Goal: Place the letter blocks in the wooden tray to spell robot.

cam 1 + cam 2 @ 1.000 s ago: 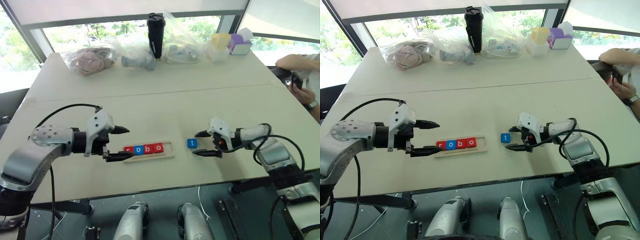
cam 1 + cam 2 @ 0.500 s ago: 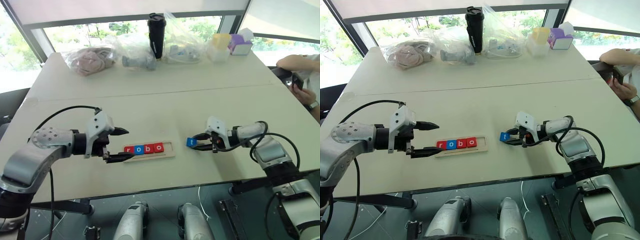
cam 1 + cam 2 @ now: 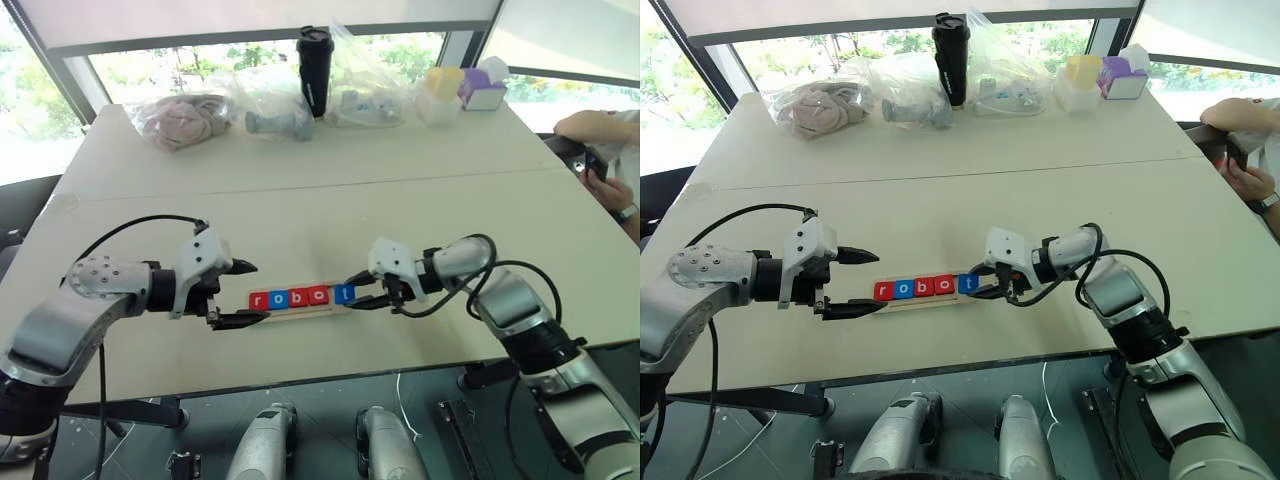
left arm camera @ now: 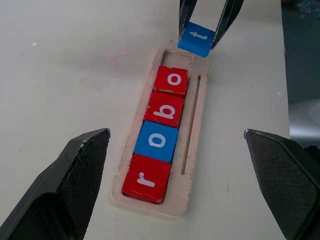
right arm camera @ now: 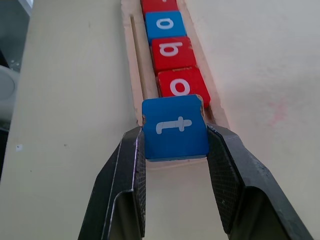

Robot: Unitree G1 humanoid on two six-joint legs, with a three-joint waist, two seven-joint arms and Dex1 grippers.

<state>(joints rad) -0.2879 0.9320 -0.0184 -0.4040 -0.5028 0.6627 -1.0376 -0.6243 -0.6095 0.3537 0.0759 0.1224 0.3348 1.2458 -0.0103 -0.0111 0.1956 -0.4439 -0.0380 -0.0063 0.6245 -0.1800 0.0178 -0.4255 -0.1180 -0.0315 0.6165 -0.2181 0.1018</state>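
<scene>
Carried over from the bare table, the blue t block (image 5: 175, 127) now hangs clamped in the right claw (image 3: 372, 292) above the tray's (image 4: 196, 125) empty end slot, beside r-o-b-o already seated, left claw (image 3: 243, 293) spread apart.

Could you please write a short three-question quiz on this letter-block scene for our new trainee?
1. True or false: the right gripper is shut on the blue t block.
2. How many letter blocks already lie in the wooden tray? A) three B) four C) five
3. Fill in: the left gripper, at the tray's r end, is ____ and holds nothing.

Key:
1. True: its fingers pinch the t block's two sides, holding it at the free end of the tray.
2. B: r, o, b, o.
3. open
</scene>
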